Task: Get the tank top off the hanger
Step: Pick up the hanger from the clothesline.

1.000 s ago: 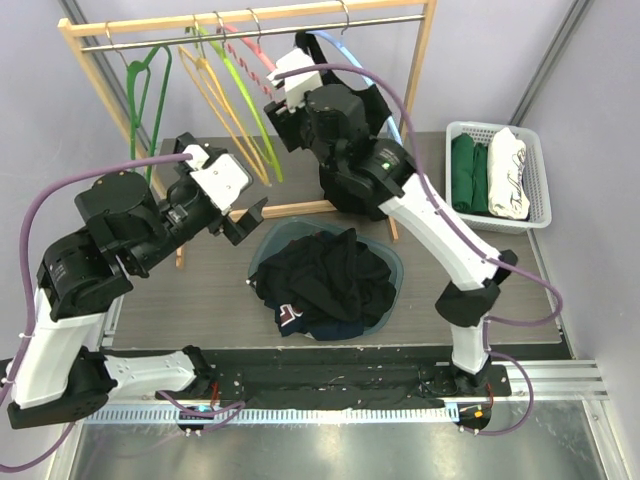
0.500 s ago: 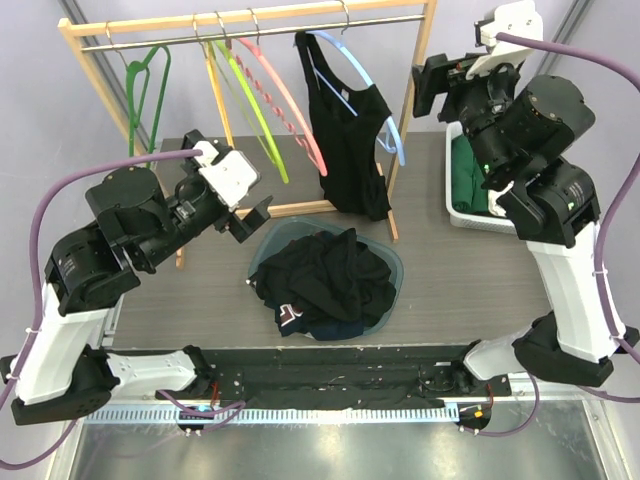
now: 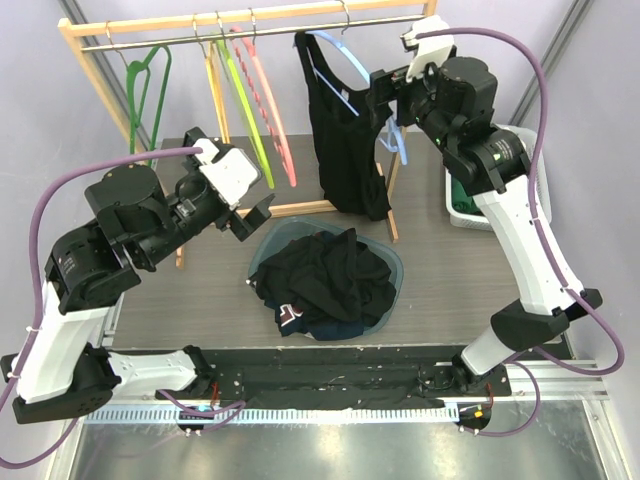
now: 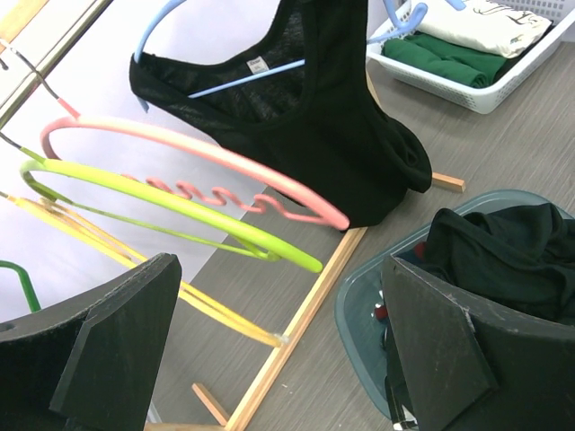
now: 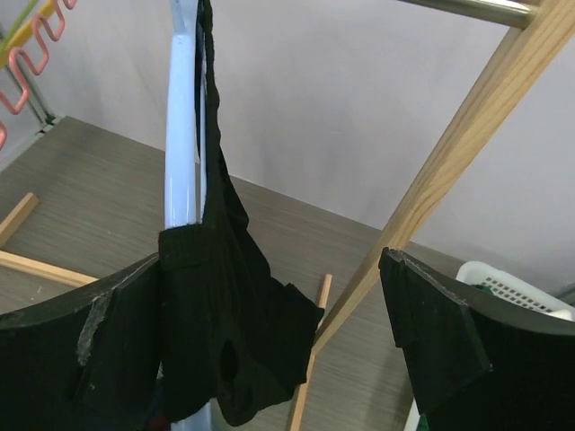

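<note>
The black tank top [image 3: 345,140] hangs on a light blue hanger [image 3: 338,48] at the right end of the wooden rack [image 3: 250,20]. My right gripper [image 3: 388,95] is open, high up just right of the hanger's right arm. In the right wrist view the tank top [image 5: 225,296] and blue hanger [image 5: 184,135] sit by the left finger of the gripper [image 5: 269,332], inside the open jaws. My left gripper [image 3: 250,215] is open and empty, high up, left of the bin. In the left wrist view its gripper [image 4: 278,350] faces the tank top [image 4: 314,108].
Pink [image 3: 262,80], lime [image 3: 240,95], yellow [image 3: 212,80] and dark green [image 3: 150,75] hangers hang empty on the rail. A teal bin [image 3: 392,262] of dark clothes sits below the tank top. A white basket [image 3: 530,160] of folded clothes stands right. A slanted rack post [image 5: 449,180] runs between my right fingers.
My right arm pulled away from the tank top to the far right, then swung back left to the hanger's right end. The pink and lime hangers swung. My left gripper barely moved.
</note>
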### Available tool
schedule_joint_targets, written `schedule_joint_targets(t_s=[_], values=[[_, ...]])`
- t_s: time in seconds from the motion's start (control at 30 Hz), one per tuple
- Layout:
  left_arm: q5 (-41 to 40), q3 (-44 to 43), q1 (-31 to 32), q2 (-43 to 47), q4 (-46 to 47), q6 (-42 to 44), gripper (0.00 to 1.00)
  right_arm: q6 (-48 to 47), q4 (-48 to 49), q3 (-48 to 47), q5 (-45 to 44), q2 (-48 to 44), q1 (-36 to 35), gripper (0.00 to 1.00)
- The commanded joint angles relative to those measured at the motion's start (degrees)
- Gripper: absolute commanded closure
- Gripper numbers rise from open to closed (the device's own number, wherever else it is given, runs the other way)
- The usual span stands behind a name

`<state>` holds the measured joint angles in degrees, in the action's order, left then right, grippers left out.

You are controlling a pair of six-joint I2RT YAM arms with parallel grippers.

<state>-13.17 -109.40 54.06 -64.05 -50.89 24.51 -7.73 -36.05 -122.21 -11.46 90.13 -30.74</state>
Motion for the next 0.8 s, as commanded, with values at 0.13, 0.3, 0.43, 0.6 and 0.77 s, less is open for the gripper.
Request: schedule_joint_targets(t_s=[0.13, 0.3, 0.43, 0.6, 0.77], values=[[1.04, -1.52, -0.19, -0.20, 1.85, 0.62, 0.01, 5.52, 2.39, -0.40, 9.52, -0.39, 1.74, 0.14], [1.13, -1.51, -0.27, -0.28, 1.94, 0.97, 0.01, 6.93, 1.95, 1.62, 13.48, -0.56, 1.83, 0.37], [1.21, -1.86, -0.19, -0.55, 1.85, 1.06, 0.01, 7.46, 1.95, 4.43, 14.54, -2.15, 1.83, 0.51], [1.39, -2.83, -0.27, -0.99, 1.94, 0.98, 0.02, 7.64, 1.86, 6.81, 15.24, -3.29, 1.83, 0.82], [1.48, -2.74, -0.27, -1.08, 1.85, 1.24, 0.02, 7.64, 6.32, 9.09, 15.95, -4.78, 1.83, 0.99]])
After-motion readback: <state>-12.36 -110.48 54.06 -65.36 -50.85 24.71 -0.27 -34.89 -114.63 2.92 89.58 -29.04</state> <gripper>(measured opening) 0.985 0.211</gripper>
